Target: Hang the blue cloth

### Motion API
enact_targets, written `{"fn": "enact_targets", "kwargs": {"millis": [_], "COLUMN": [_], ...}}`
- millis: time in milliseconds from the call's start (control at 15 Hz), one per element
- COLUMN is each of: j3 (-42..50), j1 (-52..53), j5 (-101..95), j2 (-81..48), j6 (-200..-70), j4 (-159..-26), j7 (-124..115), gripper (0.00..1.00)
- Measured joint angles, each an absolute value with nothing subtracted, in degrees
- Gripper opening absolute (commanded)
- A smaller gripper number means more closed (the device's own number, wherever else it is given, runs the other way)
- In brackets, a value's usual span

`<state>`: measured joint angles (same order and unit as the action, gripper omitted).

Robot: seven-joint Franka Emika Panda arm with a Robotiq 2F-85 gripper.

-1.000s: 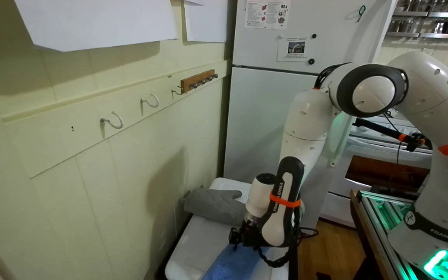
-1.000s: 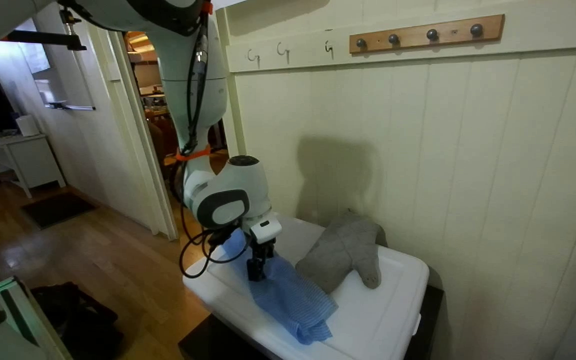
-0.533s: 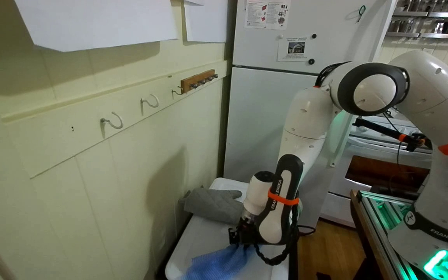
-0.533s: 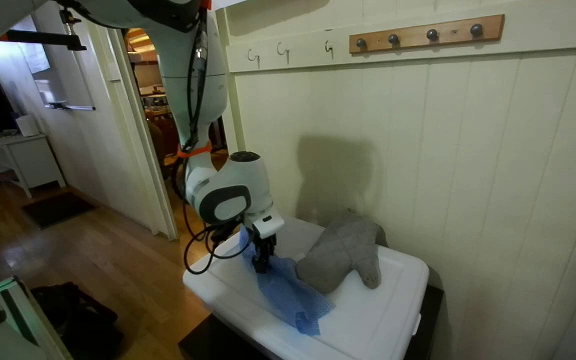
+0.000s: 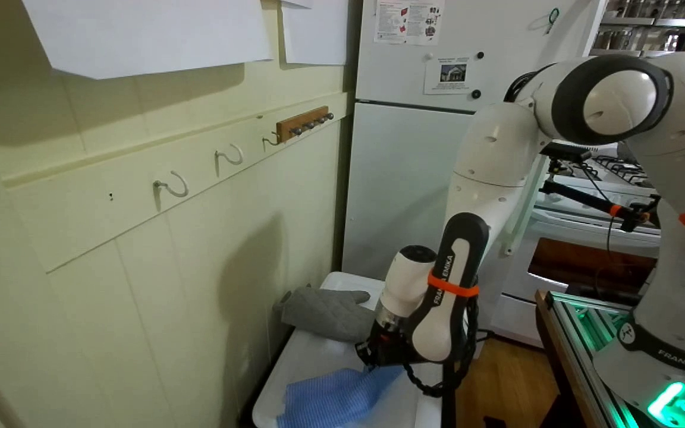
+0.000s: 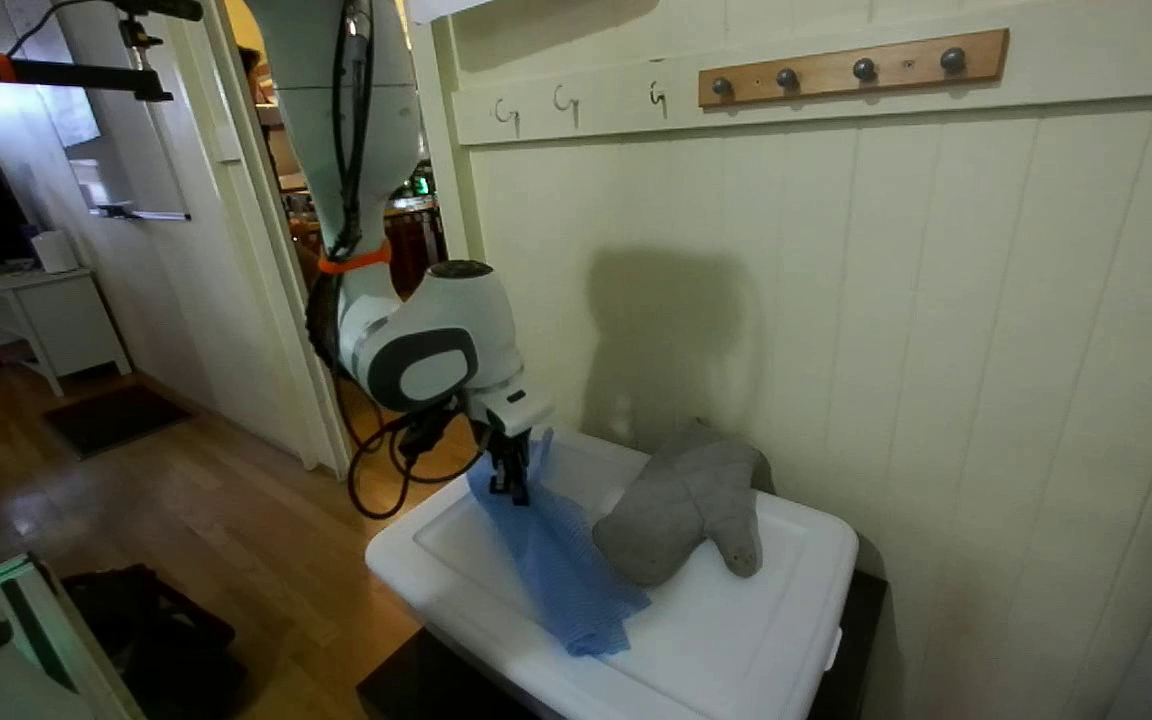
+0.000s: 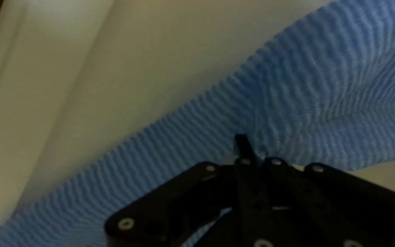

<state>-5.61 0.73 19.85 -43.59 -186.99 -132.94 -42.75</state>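
The blue cloth [image 6: 581, 585] lies long and rumpled across the white lid, and its far end rises in folds beside the fingers. In an exterior view, part of the blue cloth [image 5: 327, 398] spreads to the side of the arm. My gripper [image 6: 509, 495] points down over that far end, a little above the lid. In the wrist view, folds of the cloth [image 7: 307, 89] run together at the gripper [image 7: 255, 154], which is shut on a pinch of the fabric. The exact pinched spot is hidden in shadow between the dark fingers.
A grey mitt [image 6: 676, 510] lies beside the cloth on the white bin lid [image 6: 736, 640]. Metal hooks [image 5: 176, 185] and a wooden knob rack [image 6: 856, 72] are mounted on the wall above. A fridge [image 5: 405, 196] stands behind the bin.
The jaws have come together on the cloth. My arm has risen, and the cloth is pulled up and shifted with it. The mitt has stayed put.
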Motion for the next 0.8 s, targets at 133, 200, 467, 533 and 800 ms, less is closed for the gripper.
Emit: {"fn": "enact_targets", "kwargs": {"millis": [133, 200, 467, 533, 800], "j3": [-5.04, -4.49, -3.10, -3.23, -4.06], "j1": [2.04, 2.91, 5.51, 5.77, 6.53], "j5": [19.92, 20.10, 20.33, 20.32, 20.32], "j2": [-39.73, -37.81, -30.76, -29.17, -23.63], "j6": [-187.04, -187.16, -187.88, -188.45, -192.06], "j4": [-135.59, -136.78, -140.43, -141.10, -143.49], "j7": [-42.17, -41.89, -40.12, -39.10, -35.51], "gripper": [0.00, 0.00, 0.00, 0.00, 0.00]}}
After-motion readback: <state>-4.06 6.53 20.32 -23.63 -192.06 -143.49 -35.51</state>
